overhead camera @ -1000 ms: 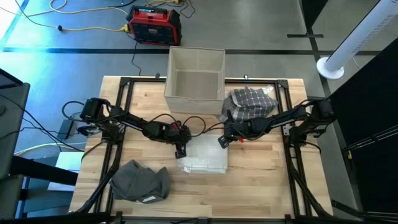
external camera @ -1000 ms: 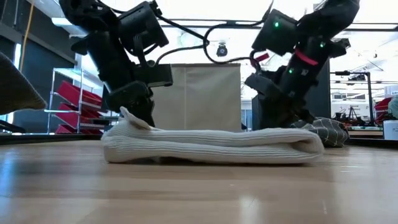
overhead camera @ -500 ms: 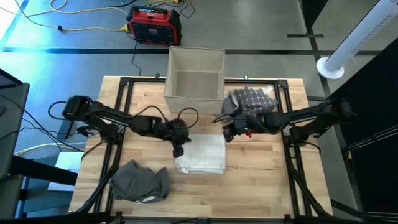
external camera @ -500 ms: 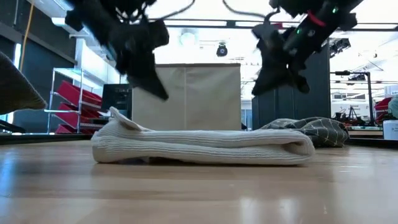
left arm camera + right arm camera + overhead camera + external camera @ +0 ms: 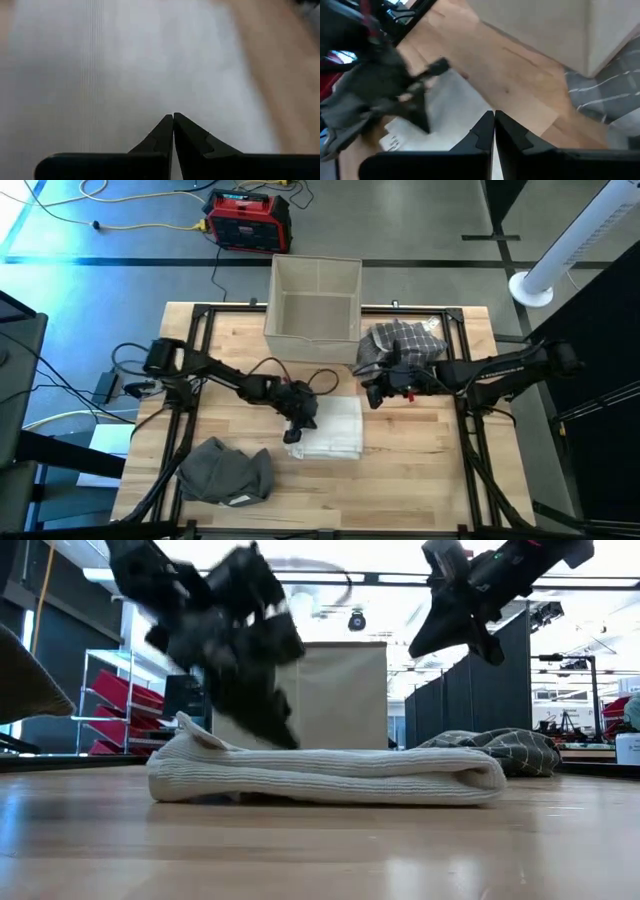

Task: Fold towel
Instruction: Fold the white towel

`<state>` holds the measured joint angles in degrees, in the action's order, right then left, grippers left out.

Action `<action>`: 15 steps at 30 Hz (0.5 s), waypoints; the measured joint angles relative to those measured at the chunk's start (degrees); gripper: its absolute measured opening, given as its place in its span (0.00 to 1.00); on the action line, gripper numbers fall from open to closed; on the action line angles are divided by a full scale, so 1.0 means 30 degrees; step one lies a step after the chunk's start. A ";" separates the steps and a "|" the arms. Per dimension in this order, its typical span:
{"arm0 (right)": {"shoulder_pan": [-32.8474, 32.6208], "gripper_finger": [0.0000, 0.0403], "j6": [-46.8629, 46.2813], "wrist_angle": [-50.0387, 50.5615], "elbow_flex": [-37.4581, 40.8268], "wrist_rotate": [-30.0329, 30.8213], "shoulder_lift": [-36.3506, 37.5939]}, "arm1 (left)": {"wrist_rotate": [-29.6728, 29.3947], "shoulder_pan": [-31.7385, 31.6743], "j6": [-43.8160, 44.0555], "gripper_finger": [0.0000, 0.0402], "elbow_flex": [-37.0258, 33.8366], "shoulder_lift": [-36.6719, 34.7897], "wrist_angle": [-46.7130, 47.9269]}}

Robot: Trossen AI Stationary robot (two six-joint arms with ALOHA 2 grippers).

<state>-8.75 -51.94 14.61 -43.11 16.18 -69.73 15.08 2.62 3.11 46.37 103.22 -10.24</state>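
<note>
1. Left claw (image 5: 297, 420) was pinched together, angled down over the folded white towel (image 5: 333, 428) mid-table.
2. Right claw (image 5: 371, 394) was pressed together too, raised beside the plaid cloth (image 5: 405, 340).

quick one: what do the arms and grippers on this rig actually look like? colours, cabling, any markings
Both arms are dark, near-black jointed links with loose black cables looping alongside. The left gripper and right gripper each end in two matte black fingers that taper to a point, with stepped, notched inner edges. The right arm carries a red patch near its wrist; the low view shows small green lights on it.
</note>
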 joint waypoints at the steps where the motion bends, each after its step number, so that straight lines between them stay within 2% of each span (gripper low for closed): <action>1: -0.0027 0.00 -0.0062 -0.0027 0.0000 0.0014 0.0000 | 0.0065 -0.0145 -0.0162 0.02 -0.0011 0.0395 -0.0083; 4: -0.0085 0.00 -0.0185 -0.0059 0.0000 0.0050 0.0000 | -0.0208 -0.0678 -0.0307 0.02 0.0061 0.1027 -0.0600; 11: -0.0466 0.00 -0.0210 -0.0088 0.0000 0.0073 0.0000 | -0.6170 -0.1720 -0.2883 0.02 0.0044 0.0960 -0.1163; 13: -0.0577 0.00 -0.0221 -0.0100 0.0000 0.0068 0.0000 | -0.7308 -0.2166 -0.2920 0.02 0.0036 0.0962 -0.1132; 15: -0.0689 0.00 -0.0232 -0.0113 0.0000 0.0063 0.0000 | -0.7650 -0.2539 -0.2931 0.02 0.0025 0.0943 -0.1122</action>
<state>-10.82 -52.63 14.28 -43.11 16.37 -69.73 -7.87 -5.00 -5.68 46.45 106.05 -13.61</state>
